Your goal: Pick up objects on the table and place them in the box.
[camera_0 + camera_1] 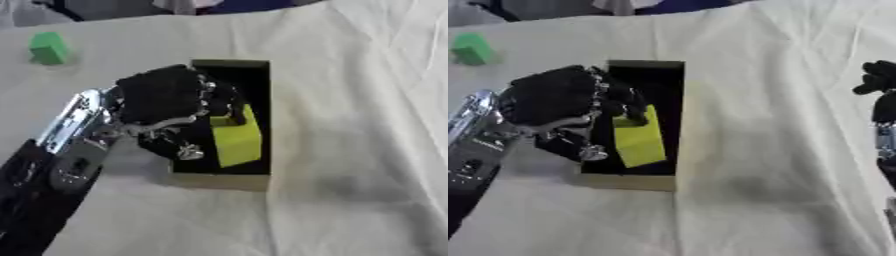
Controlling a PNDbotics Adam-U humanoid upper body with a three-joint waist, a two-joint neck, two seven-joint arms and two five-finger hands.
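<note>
A tan cardboard box (262, 95) with a dark inside stands on the cream cloth near the middle. My left hand (162, 97) reaches over its left wall, fingers curled round a yellow block (237, 140) held inside the box; the block is tilted. Whether the block touches the box floor is hidden. A green block (48, 48) lies on the cloth at the far left, apart from the hand. My right hand (880, 80) shows only in the right eye view at the right edge, away from the box, fingers open and holding nothing.
The cream cloth (350, 150) covers the table and is wrinkled at the right. Dark shapes lie along the far edge at the top.
</note>
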